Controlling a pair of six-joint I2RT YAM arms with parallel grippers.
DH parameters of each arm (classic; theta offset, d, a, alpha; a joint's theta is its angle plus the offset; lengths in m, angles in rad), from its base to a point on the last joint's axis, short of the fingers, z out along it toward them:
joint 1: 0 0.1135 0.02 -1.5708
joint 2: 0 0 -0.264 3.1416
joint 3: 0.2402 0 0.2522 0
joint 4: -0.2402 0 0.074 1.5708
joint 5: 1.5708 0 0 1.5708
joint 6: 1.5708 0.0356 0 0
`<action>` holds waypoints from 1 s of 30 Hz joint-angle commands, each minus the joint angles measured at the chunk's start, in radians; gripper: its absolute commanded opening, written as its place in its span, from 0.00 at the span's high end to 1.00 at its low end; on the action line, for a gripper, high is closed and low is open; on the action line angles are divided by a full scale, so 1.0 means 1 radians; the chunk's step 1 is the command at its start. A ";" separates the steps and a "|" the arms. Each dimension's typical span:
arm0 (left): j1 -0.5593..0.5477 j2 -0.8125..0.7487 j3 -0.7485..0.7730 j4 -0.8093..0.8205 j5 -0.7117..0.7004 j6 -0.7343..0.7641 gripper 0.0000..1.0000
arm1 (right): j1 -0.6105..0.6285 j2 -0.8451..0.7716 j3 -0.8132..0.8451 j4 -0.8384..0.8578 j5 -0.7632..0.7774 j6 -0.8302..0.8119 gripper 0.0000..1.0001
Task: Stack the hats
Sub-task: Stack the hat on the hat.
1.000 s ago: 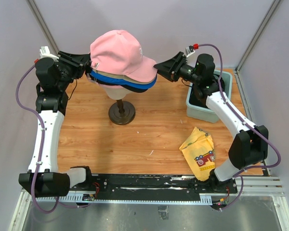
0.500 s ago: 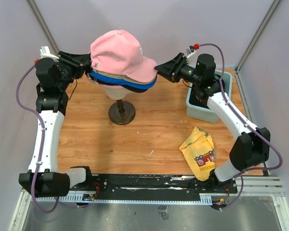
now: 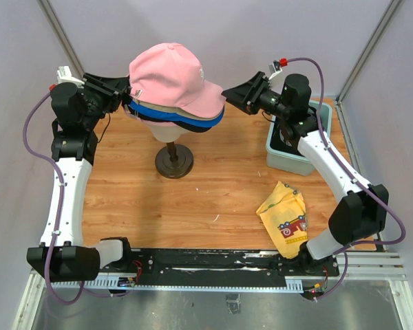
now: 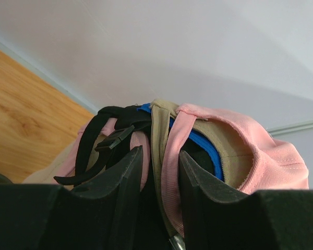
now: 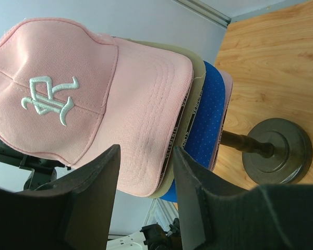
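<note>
The hats are stacked on a cream mannequin head (image 3: 166,130). The pink hat (image 3: 168,75) with a white logo (image 5: 47,99) lies on top, over tan (image 5: 190,88), blue (image 3: 151,112) and black (image 3: 199,126) ones. My left gripper (image 3: 126,96) is at the back of the stack. Its fingers (image 4: 160,153) are part open round the pink hat's back strap (image 4: 172,156), with the tan strap (image 4: 157,130) beside it. My right gripper (image 3: 227,96) is at the brims and open. The pink brim tip (image 5: 141,172) lies just ahead of its fingers (image 5: 146,146).
The mannequin's dark round stand base (image 3: 174,161) sits on the wooden table. A grey-blue bin (image 3: 289,155) stands at the right under the right arm. A yellow cloth with red print (image 3: 286,216) lies in front of it. Grey walls close in behind.
The right gripper has shifted slightly up and to the right at the brims. The hats and the left gripper have not moved.
</note>
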 commanded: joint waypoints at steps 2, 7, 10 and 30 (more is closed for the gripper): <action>0.004 -0.008 -0.025 -0.041 0.021 0.023 0.62 | 0.034 -0.002 0.046 0.034 -0.001 0.001 0.54; 0.004 -0.006 -0.023 -0.040 0.021 0.020 0.62 | 0.039 0.012 0.050 0.057 -0.009 0.022 0.54; 0.004 -0.003 -0.022 -0.039 0.023 0.020 0.62 | 0.042 0.018 0.050 0.062 -0.013 0.032 0.54; 0.004 0.007 -0.019 -0.037 0.024 0.025 0.62 | 0.035 -0.012 0.009 0.030 0.039 -0.015 0.54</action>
